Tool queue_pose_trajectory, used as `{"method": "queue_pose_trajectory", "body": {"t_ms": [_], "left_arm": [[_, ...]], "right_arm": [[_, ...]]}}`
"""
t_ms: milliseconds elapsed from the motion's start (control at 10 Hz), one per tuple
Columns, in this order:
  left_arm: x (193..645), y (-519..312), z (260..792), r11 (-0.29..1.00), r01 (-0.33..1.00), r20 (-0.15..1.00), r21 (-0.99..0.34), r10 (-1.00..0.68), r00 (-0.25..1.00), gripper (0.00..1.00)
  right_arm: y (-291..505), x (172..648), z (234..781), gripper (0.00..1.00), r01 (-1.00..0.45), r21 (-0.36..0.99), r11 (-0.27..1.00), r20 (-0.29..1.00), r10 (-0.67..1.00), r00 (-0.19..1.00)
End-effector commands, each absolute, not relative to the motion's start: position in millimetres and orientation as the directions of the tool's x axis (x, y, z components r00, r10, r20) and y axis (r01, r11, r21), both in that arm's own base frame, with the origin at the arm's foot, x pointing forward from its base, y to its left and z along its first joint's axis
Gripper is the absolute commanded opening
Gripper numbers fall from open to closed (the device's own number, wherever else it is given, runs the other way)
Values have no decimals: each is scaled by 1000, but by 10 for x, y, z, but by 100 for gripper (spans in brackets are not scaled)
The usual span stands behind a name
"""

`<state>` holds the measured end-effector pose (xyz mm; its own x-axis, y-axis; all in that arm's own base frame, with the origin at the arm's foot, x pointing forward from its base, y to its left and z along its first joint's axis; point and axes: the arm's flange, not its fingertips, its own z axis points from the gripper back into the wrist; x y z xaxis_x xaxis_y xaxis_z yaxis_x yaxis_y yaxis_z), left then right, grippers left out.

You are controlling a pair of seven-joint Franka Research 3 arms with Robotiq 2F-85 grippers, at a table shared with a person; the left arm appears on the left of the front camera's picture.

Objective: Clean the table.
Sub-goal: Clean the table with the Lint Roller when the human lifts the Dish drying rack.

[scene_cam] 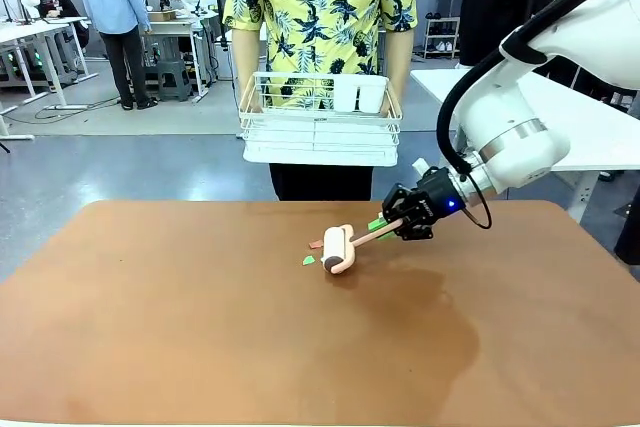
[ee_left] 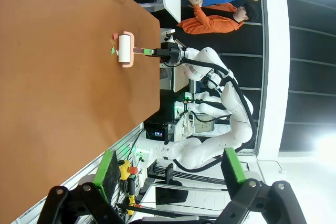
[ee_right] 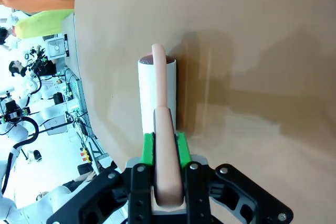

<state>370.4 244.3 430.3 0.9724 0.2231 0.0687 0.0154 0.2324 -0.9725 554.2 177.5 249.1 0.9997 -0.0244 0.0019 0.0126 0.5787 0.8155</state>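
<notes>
A lint roller point(scene_cam: 337, 248) with a pink handle and a white roll rests its roll on the reddish-brown table point(scene_cam: 180, 327), a little past the middle. My right gripper point(scene_cam: 388, 226) is shut on the pink handle, and in the right wrist view the green pads point(ee_right: 148, 148) clamp the handle behind the roller's roll point(ee_right: 156, 93). A small green scrap point(scene_cam: 309, 260) and a reddish scrap point(scene_cam: 316, 244) lie just left of the roll. My left gripper point(ee_left: 170, 174) is open with nothing in it, off the table's edge, facing the roller point(ee_left: 125, 50).
At the far side stands a person holding a white wire rack point(scene_cam: 320, 137) with two white cups inside. A white-topped table point(scene_cam: 600, 132) stands at the back right. The brown top is bare around the roller but for the scraps.
</notes>
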Motion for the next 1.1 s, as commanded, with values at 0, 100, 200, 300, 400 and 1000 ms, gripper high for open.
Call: {"method": "queue_pose_trajectory", "body": {"t_ms": [0,100,200,300,400,1000], "left_arm": [[3660,2450,4302,227,20,73,-974,224,972,100],[3660,2450,4302,227,20,73,-974,224,972,100],[3660,2450,4302,227,20,73,-974,224,972,100],[3660,2450,4302,227,20,73,-974,224,972,100],[3660,2450,4302,227,20,73,-974,224,972,100],[3660,2450,4302,227,20,73,-974,224,972,100]], "right_arm": [[2044,5286,2182,21,13,755,656,-40,27,999],[2156,5264,2188,21,9,752,659,-43,36,998],[2261,5248,2175,21,15,742,670,-53,36,998],[2339,5236,2158,21,23,734,678,-61,32,998],[2431,5224,2141,21,32,734,679,-69,28,997],[2742,5232,2346,21,15,747,664,-56,40,998]]}}
